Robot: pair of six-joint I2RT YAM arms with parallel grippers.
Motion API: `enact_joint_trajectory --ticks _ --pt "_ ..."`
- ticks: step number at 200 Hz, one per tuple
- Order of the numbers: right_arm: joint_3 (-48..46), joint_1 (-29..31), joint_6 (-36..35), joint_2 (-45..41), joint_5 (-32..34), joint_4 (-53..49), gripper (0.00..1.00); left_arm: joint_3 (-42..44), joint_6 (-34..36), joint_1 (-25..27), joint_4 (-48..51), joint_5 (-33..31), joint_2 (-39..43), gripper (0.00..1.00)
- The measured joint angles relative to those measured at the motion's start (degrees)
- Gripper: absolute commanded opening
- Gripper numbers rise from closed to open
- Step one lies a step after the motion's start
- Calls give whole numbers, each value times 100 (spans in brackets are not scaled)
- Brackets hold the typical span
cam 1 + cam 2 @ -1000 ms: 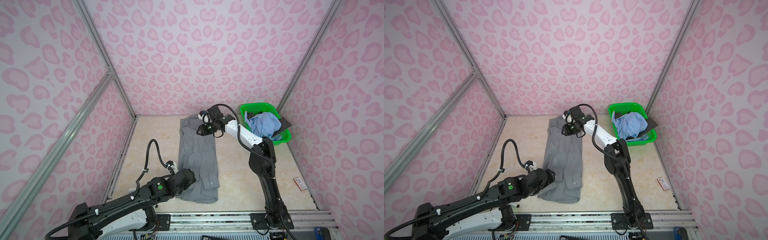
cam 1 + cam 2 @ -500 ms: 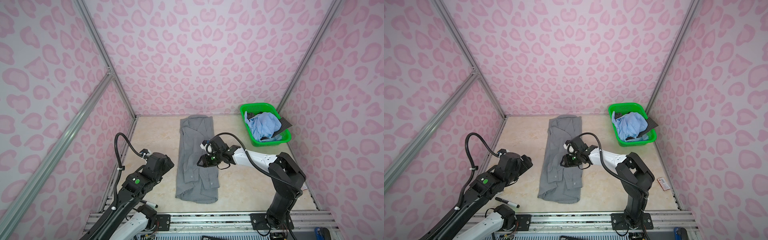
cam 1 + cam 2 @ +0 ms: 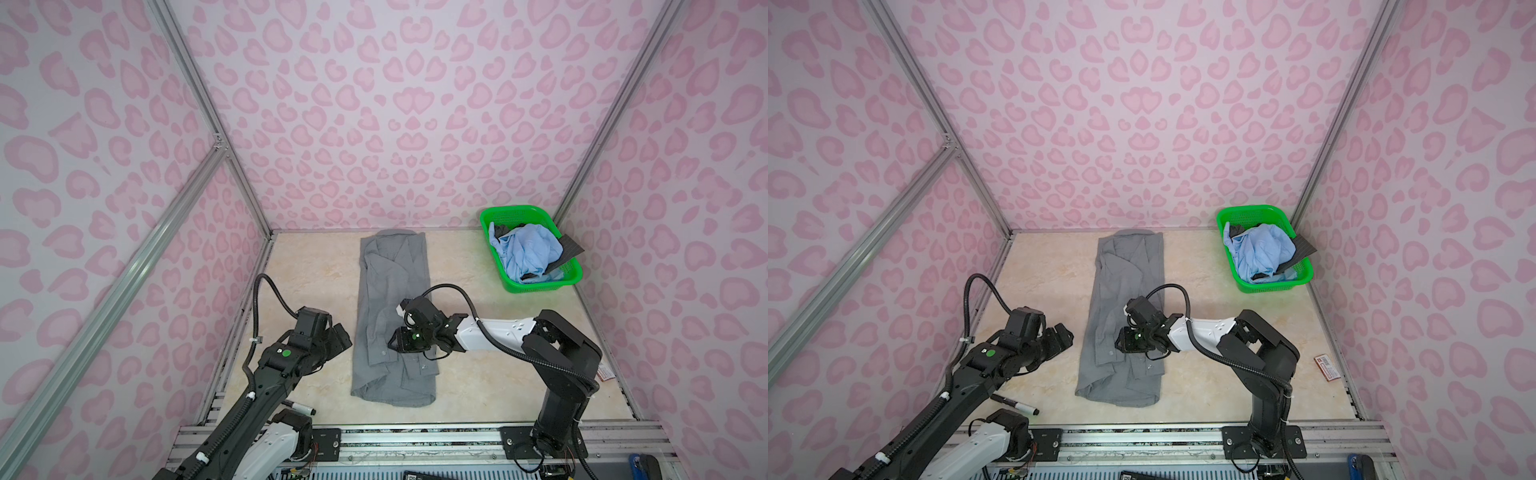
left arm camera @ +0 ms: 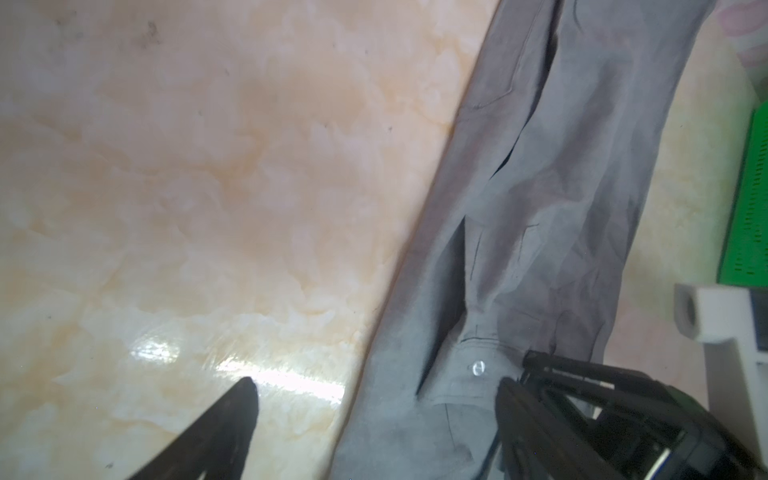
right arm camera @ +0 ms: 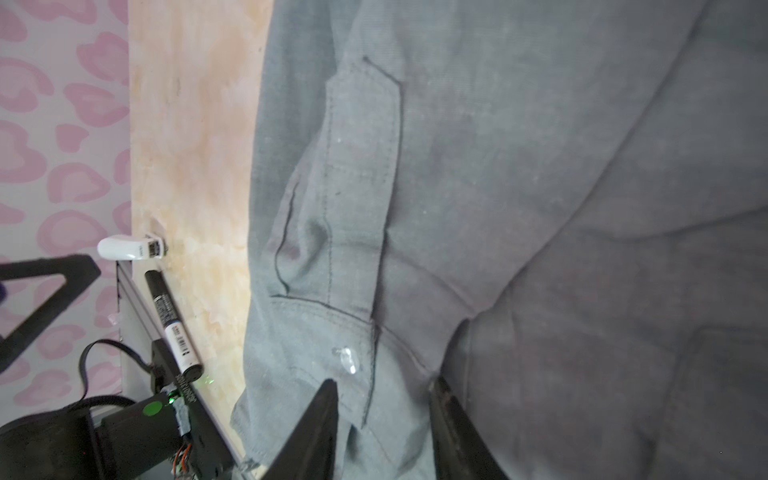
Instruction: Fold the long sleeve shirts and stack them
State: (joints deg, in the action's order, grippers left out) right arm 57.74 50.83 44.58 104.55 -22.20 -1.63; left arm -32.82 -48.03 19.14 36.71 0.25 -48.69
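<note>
A green basket [image 3: 540,286] sits at the far right corner of the beige marbled surface [image 3: 478,374], well beyond the right jaws and off to their right. A black marker [image 3: 1015,405] with a white label lies by the front rail [image 3: 1142,436], nearer the front than the left jaws and well apart from them. A small red-and-white card [image 3: 1327,366] lies near the right wall, well to the right of the right jaws. Pink-spotted walls [image 3: 395,104] enclose the surface
</note>
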Motion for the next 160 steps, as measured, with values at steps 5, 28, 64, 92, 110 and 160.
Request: enact_joint_trajectory --ticks 5,28,64,92,110,160 --pt "-2 22 0 15 15 -17 38 85 -2 0 -13 22 48 90" --pt "-44 81 52 33 118 -81 38 562 -114 0 -74 170 345 90" --pt "-28 212 105 79 278 -133 25 938 -192 0 -96 367 647 89" --pt "-33 254 133 122 284 -118 7 1058 -229 50 -101 444 769 88" --pt "-35 267 212 116 264 -79 0 1071 -267 96 -101 448 824 88" --pt "-24 463 245 -372 181 -35 0 1067 -321 125 -92 422 839 88"
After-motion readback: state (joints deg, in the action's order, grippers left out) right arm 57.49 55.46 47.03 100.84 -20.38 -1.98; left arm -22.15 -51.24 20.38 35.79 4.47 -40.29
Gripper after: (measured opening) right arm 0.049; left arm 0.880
